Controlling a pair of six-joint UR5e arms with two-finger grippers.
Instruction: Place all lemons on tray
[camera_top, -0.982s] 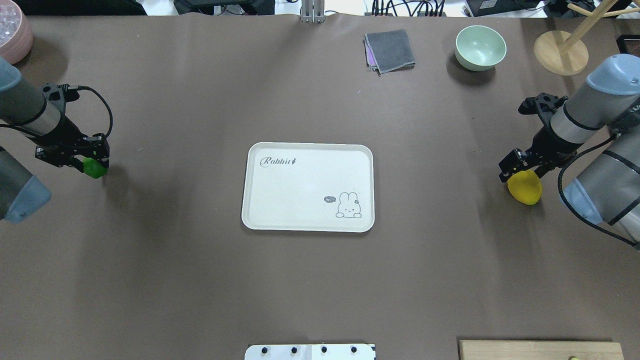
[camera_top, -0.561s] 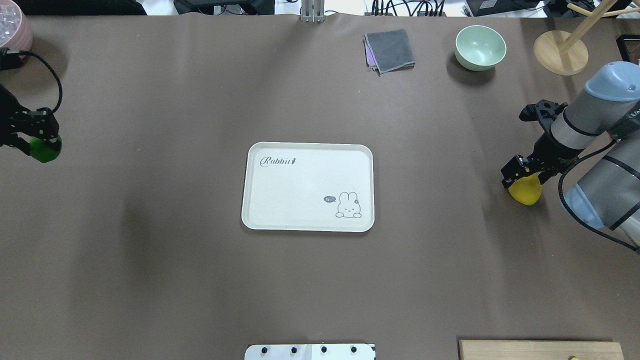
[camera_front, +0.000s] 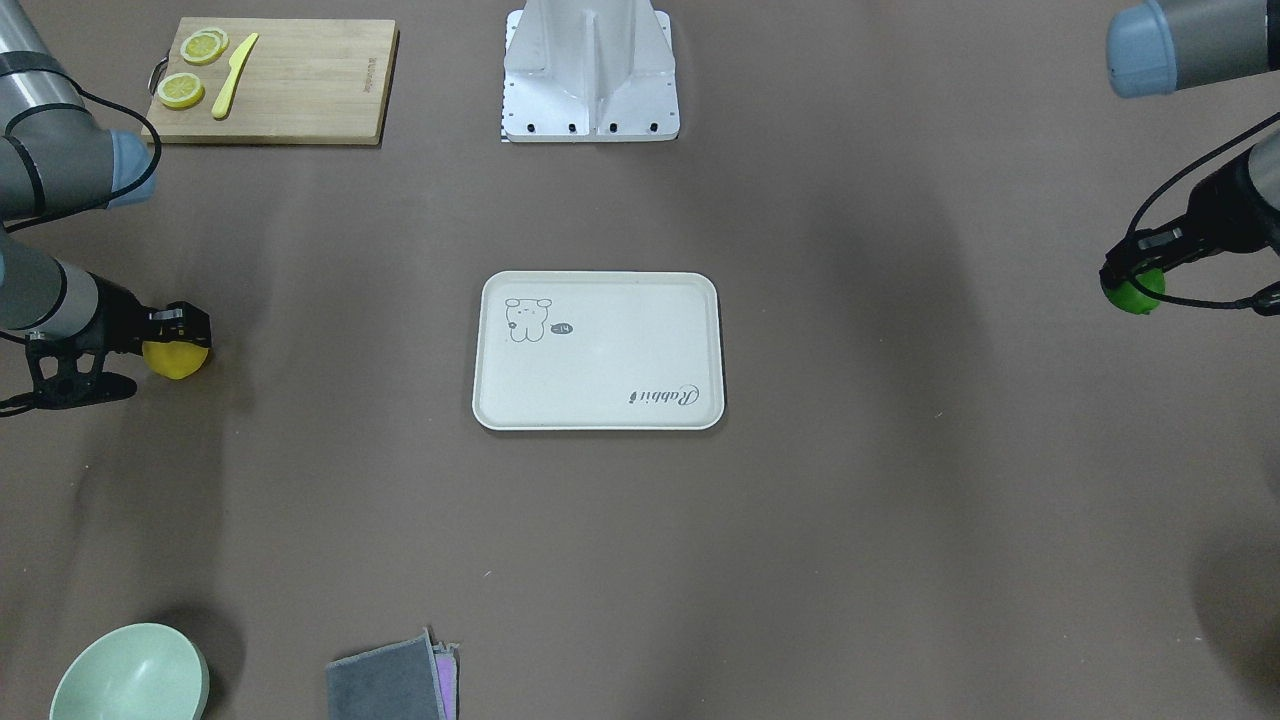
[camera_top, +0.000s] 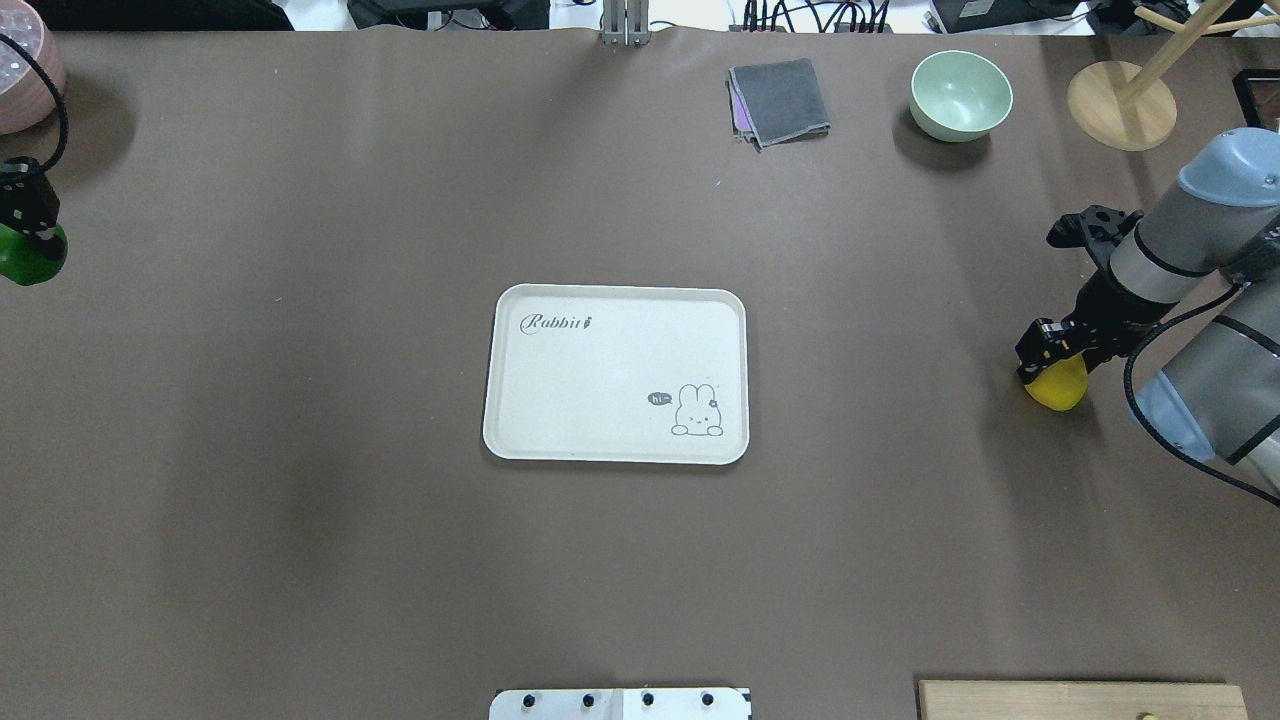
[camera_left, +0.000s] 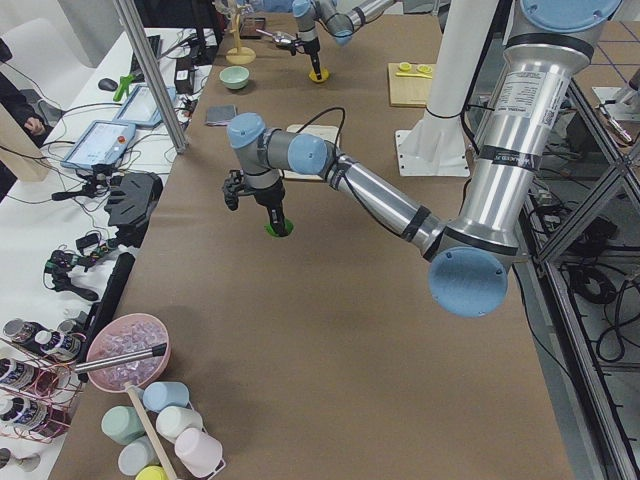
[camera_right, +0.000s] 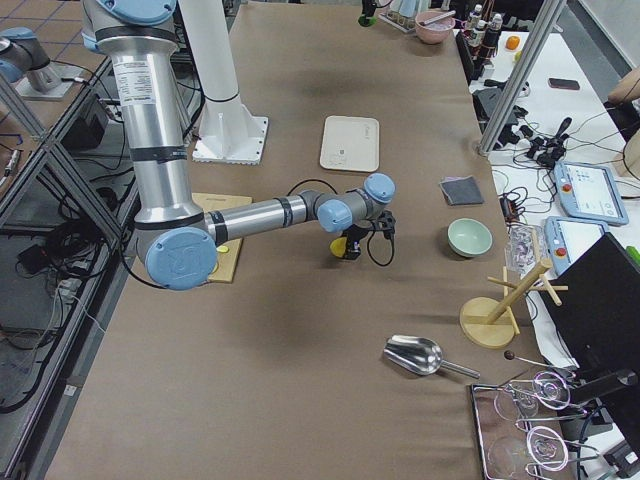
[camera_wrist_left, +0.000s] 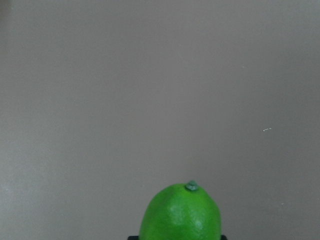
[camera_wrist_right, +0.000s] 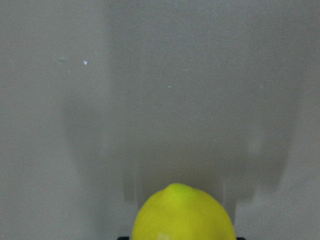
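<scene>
i looked down on the table (camera_top: 350, 560) from one long side and, mirrored, from the opposite one; both shared the tray (camera_top: 615, 375) at centre. two end cameras looked along the table from farther off. wrist cameras sat close over the green lemon (camera_wrist_left: 181, 212) and the yellow lemon (camera_wrist_right: 184, 212).

Wrist views: green lemon (camera_wrist_left: 181, 215), yellow lemon (camera_wrist_right: 184, 215) cut off below.

One yellow lemon (camera_top: 1055, 386) at three o'clock from the one tray (camera_top: 600, 380), one green lemon (camera_top: 30, 262) at nine, two lemons altogether; one cutting board (camera_front: 300, 80); one yellow knife (camera_front: 233, 76); one green bowl (camera_top: 960, 95); one folded cloth (camera_top: 782, 100); one wooden stand (camera_top: 1120, 106).
</scene>
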